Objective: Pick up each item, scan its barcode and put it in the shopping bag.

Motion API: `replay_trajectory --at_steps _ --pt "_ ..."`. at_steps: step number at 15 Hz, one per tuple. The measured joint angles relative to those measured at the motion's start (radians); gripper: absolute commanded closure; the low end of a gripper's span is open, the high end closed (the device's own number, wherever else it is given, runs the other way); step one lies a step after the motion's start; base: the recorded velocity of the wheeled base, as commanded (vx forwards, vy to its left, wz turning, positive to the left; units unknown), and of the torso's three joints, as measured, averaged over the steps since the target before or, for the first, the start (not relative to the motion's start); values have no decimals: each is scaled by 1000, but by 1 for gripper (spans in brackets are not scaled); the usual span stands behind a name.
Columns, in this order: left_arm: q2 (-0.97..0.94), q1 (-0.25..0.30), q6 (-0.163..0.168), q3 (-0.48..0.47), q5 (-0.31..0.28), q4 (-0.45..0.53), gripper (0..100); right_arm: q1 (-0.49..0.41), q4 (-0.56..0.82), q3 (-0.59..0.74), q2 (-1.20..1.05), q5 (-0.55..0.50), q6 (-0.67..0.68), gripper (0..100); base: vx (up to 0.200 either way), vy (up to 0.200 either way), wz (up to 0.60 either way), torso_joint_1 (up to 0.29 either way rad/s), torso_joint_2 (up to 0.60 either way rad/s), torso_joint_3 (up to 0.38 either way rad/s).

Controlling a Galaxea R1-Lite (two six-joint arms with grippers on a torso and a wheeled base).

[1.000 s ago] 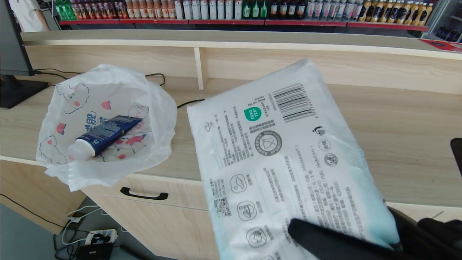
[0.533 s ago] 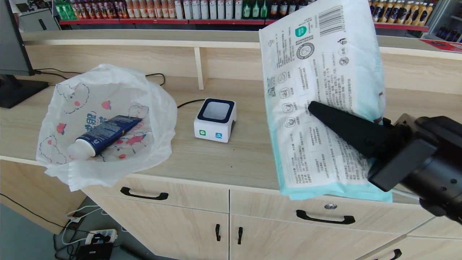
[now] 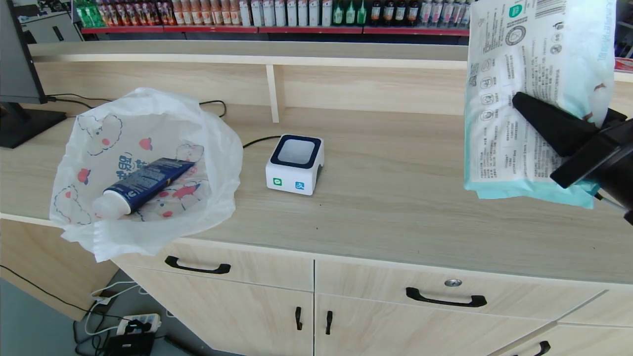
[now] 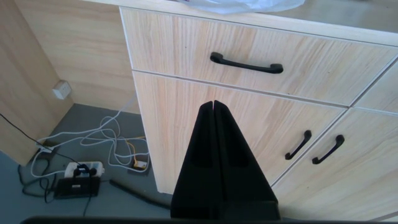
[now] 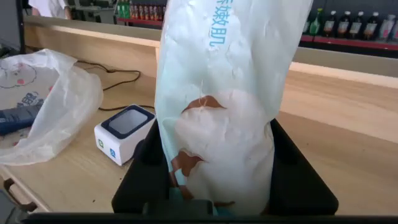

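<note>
My right gripper (image 3: 559, 129) is shut on a large white and pale-teal pack of wipes (image 3: 524, 74), held upright high over the right end of the counter; the same pack (image 5: 224, 106) stands between my right gripper (image 5: 217, 186) fingers in the right wrist view. The white barcode scanner (image 3: 295, 164) with a dark top window sits mid-counter, also seen as the scanner (image 5: 124, 132). The white printed shopping bag (image 3: 143, 163) lies open at the left with a blue tube (image 3: 143, 184) inside. My left gripper (image 4: 214, 109) hangs shut and empty at about counter-top height, in front of the cabinet drawers.
A monitor stand (image 3: 20, 123) sits at the far left of the counter. A cable (image 3: 257, 141) runs from the scanner to the back wall. Drawer handles (image 3: 198, 267) line the cabinet front. Shelves of bottles (image 3: 296, 12) stand behind the raised counter ledge.
The right arm has swung the wipes pack up and to the right, away from in front of the head camera, uncovering the scanner. The bag, tube and scanner stayed put.
</note>
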Motion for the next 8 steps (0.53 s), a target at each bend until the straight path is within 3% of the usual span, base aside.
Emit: replay_trajectory --at_steps 3,8 --pt "0 0 0 0 0 0 100 -64 -11 7 -12 0 1 100 -200 0 0 6 1 -2" --pt "0 0 0 0 0 0 100 -86 -12 18 -23 0 13 100 0 0 0 0 0 0"
